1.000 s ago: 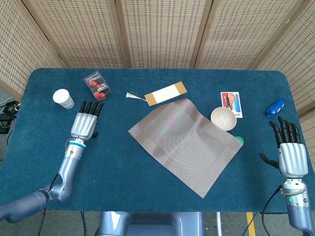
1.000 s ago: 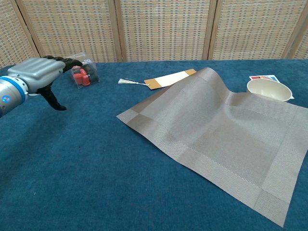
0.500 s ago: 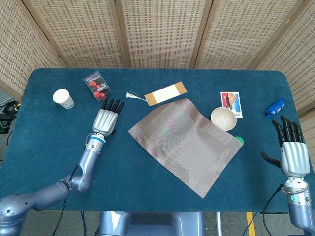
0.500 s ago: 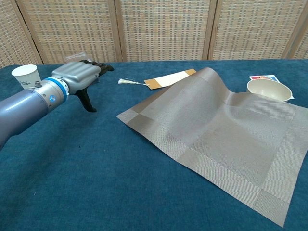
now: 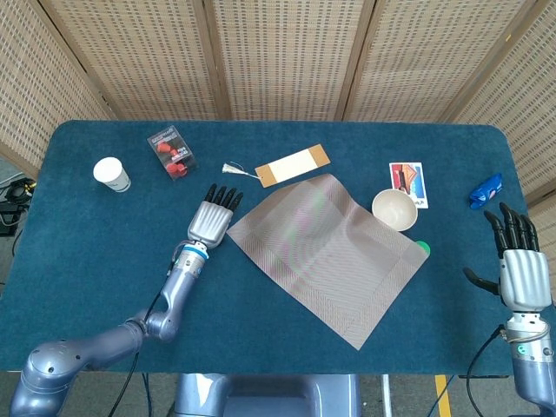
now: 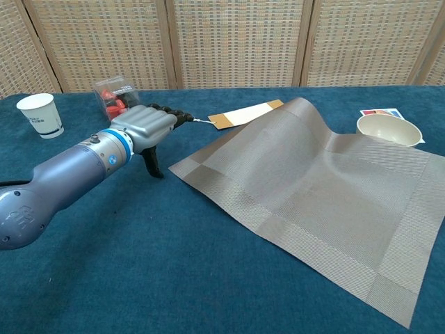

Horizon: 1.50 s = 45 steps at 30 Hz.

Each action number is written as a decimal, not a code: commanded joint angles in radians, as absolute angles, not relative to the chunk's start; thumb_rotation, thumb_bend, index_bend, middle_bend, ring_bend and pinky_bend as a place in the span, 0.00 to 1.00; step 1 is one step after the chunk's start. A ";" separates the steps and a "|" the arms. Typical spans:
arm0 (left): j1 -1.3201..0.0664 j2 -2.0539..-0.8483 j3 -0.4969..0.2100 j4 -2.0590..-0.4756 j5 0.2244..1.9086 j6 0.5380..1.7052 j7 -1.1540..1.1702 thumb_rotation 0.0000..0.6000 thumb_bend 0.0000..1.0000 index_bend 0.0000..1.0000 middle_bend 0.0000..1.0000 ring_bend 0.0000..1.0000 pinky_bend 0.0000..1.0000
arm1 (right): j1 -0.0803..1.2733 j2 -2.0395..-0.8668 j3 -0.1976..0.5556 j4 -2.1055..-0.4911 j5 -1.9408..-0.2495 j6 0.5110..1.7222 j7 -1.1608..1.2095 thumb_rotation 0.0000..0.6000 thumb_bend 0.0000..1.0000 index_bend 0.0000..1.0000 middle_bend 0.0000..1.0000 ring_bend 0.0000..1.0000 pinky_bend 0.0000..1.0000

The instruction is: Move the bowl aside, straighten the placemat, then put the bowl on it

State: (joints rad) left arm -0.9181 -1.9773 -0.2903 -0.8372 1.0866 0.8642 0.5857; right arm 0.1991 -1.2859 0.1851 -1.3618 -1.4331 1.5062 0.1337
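A grey-brown woven placemat [image 5: 326, 252] [image 6: 313, 202] lies skewed on the blue table, its far right edge humped up against a cream bowl [image 5: 394, 208] [image 6: 388, 129]. The bowl stands upright on the table, just behind the mat's edge. My left hand [image 5: 212, 220] [image 6: 147, 127] hovers palm down with fingers stretched out, just left of the mat's left corner and holding nothing. My right hand [image 5: 519, 265] is at the table's right edge, fingers spread and empty, well away from the bowl; the chest view does not show it.
A paper cup [image 5: 111, 174] [image 6: 39, 114] and a clear box of red pieces [image 5: 171, 152] [image 6: 113, 95] stand at the back left. A tasselled bookmark [image 5: 291, 165] lies behind the mat. A picture card [image 5: 407, 182], a small green thing [image 5: 421, 247] and a blue object [image 5: 486, 190] lie right.
My left hand has swept right across the table, from near the paper cup to the mat's left corner. My right hand has barely moved. Mat and bowl have not moved.
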 commanded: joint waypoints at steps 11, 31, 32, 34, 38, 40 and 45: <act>-0.962 -2.037 -0.291 -0.755 1.079 0.845 0.596 1.00 0.07 0.00 0.00 0.00 0.00 | 0.198 -1.282 0.188 -1.364 -1.433 1.502 0.147 1.00 0.17 0.12 0.00 0.00 0.00; -0.991 -2.104 -0.273 -0.664 1.115 0.843 0.560 1.00 0.38 0.00 0.00 0.00 0.00 | 0.198 -1.282 0.183 -1.366 -1.437 1.492 0.154 1.00 0.17 0.12 0.00 0.00 0.00; -0.992 -2.107 -0.273 -0.661 1.116 0.843 0.558 1.00 0.38 0.00 0.00 0.00 0.00 | 0.198 -1.282 0.183 -1.366 -1.437 1.492 0.154 1.00 0.17 0.12 0.00 0.00 0.00; -0.996 -2.115 -0.272 -0.653 1.123 0.844 0.550 1.00 0.41 0.01 0.00 0.00 0.00 | 0.198 -1.282 0.183 -1.366 -1.437 1.491 0.154 1.00 0.17 0.12 0.00 0.00 0.00; -0.999 -2.130 -0.260 -0.635 1.152 0.859 0.521 1.00 0.47 0.07 0.00 0.00 0.00 | 0.197 -1.281 0.183 -1.368 -1.438 1.492 0.156 1.00 0.17 0.12 0.00 0.00 0.00; -1.001 -2.136 -0.252 -0.629 1.173 0.872 0.497 1.00 0.48 0.11 0.00 0.00 0.00 | 0.197 -1.280 0.183 -1.369 -1.439 1.493 0.159 1.00 0.16 0.12 0.00 0.00 0.00; -0.995 -2.139 -0.223 -0.613 1.241 0.917 0.404 1.00 0.48 0.23 0.00 0.00 0.00 | 0.196 -1.278 0.182 -1.372 -1.443 1.494 0.162 1.00 0.16 0.13 0.00 0.00 0.00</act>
